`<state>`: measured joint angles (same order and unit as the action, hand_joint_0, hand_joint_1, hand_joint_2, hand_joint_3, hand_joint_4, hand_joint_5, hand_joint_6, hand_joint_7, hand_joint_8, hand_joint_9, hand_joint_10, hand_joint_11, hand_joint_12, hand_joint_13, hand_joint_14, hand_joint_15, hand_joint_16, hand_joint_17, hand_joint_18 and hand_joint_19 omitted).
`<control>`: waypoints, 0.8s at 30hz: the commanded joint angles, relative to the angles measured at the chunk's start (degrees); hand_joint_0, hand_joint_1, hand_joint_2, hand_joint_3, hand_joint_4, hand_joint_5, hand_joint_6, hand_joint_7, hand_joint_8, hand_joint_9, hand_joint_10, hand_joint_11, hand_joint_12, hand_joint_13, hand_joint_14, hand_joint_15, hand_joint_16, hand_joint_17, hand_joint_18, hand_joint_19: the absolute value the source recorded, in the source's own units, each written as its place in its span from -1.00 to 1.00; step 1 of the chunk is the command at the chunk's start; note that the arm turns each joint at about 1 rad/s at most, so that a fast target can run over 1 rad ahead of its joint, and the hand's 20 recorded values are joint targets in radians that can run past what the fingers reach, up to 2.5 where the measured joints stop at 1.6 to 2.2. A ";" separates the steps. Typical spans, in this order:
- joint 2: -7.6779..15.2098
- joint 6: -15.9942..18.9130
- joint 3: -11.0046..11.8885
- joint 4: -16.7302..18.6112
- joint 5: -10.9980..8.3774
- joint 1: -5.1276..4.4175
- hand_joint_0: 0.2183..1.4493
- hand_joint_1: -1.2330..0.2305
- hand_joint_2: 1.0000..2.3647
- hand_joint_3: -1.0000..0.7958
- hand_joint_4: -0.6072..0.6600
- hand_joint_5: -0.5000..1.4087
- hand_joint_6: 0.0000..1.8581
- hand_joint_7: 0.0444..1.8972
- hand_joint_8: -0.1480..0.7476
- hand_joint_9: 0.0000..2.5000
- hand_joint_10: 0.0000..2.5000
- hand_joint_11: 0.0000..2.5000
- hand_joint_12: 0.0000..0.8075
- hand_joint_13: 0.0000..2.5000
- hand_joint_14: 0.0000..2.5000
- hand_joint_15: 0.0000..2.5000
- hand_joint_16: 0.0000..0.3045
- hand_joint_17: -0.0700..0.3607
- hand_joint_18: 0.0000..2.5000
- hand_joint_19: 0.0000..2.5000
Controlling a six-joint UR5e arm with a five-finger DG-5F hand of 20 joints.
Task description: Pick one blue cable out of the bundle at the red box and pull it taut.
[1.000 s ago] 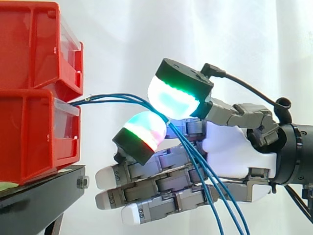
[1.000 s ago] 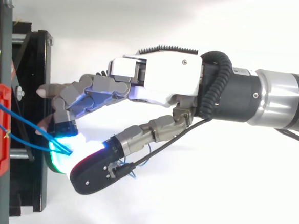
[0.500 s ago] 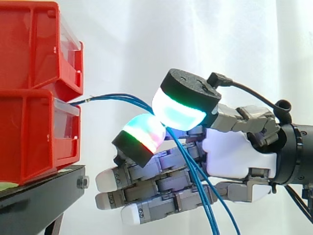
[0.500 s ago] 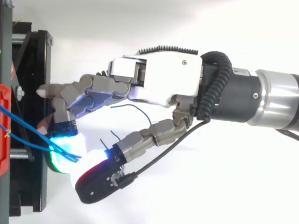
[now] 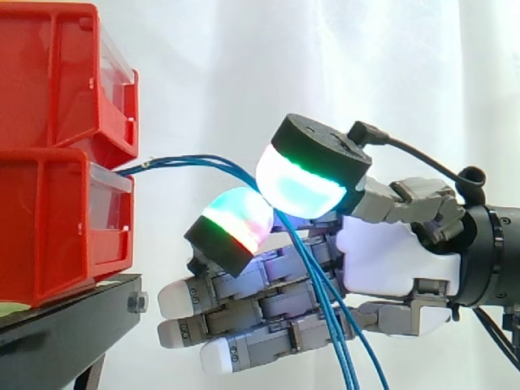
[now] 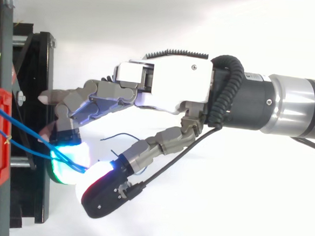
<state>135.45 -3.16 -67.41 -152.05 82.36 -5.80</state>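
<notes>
Before a white curtain (image 5: 325,65), red bins (image 5: 57,203) stack on a black stand (image 5: 65,325); thin blue cables (image 5: 195,160) arc from the bins toward 4 o'clock, pinched between the hand's (image 5: 390,260) glowing pads (image 5: 301,183).

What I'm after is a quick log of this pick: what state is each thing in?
hand: shut, two glowing pads pinching the blue cables, other fingers straight.
blue cables: bowed between the lower bin and the pads, not taut, loose ends hanging past the fingers.
red bins: stacked two high, upright, cables coming out of the lower one's front.
black stand: bearing the bins.
</notes>
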 commanded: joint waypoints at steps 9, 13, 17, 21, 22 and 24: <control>0.08 0.00 0.00 0.00 -0.01 0.00 -0.37 -0.24 -0.98 -0.25 0.15 -0.61 -0.12 0.15 -0.12 -0.50 -1.00 -0.88 -0.12 -0.83 -1.00 -1.00 -0.64 -0.11 -0.78 -0.89; -0.01 0.00 0.00 0.00 -0.01 0.00 -0.35 -0.38 -0.98 -0.13 0.15 -0.61 -0.10 0.13 -0.09 -0.51 -1.00 -0.87 -0.12 -0.83 -1.00 -1.00 -0.64 -0.11 -0.77 -0.90; -0.01 0.00 0.00 0.00 -0.01 0.00 -0.30 -0.52 -0.97 -0.12 0.16 -0.63 -0.08 0.06 -0.09 -0.54 -1.00 -0.86 -0.11 -0.83 -1.00 -1.00 -0.64 -0.10 -0.76 -0.92; -0.01 0.00 0.00 0.00 -0.01 0.00 -0.21 -0.61 -0.98 -0.24 0.10 -0.64 -0.08 0.05 -0.12 -0.57 -1.00 -0.86 -0.11 -0.85 -1.00 -1.00 -0.64 -0.10 -0.77 -0.94; -0.01 0.00 0.00 0.00 -0.01 0.00 -0.20 -0.62 -0.98 -0.26 0.09 -0.64 -0.08 0.04 -0.13 -0.57 -1.00 -0.87 -0.11 -0.85 -1.00 -1.00 -0.64 -0.10 -0.77 -0.94; -0.01 0.00 0.00 0.00 -0.01 0.00 -0.15 -0.64 -0.99 -0.31 0.04 -0.65 -0.07 -0.01 -0.14 -0.58 -1.00 -0.87 -0.12 -0.86 -1.00 -1.00 -0.64 -0.10 -0.77 -0.95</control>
<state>135.45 -3.16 -67.41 -152.05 82.36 -5.80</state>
